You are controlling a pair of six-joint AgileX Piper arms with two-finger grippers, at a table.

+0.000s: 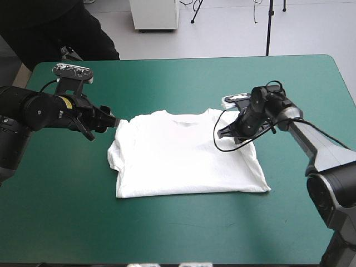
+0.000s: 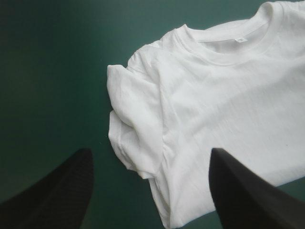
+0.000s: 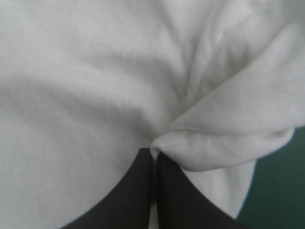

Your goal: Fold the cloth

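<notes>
Left gripper (image 1: 113, 122) (image 2: 150, 151), two broad black fin-shaped fingers (image 2: 62, 191): stood wide apart, nothing held. The bases are cut off from view. The tips do not touch the cloth.

White short-sleeved soft fabric T-shirt (image 1: 183, 158) (image 2: 224, 95) (image 3: 86, 86): spread flat at the middle of the smooth teal-green table cover (image 1: 67, 206), collar toward the far edge. A ribbed neckband (image 2: 209, 45) with a small label inside is recorded. The sleeve ahead of the left gripper is bunched into soft, rounded folds. The opposite sleeve is largely hidden behind the right gripper in the high view.

Right gripper (image 1: 223, 132) (image 3: 155, 155), same black fingers: closed into one pointed arch, a stitched hem fold pinched at the tips. In its wrist view the cloth is seen as a creased white field, its outline mostly lost.
</notes>
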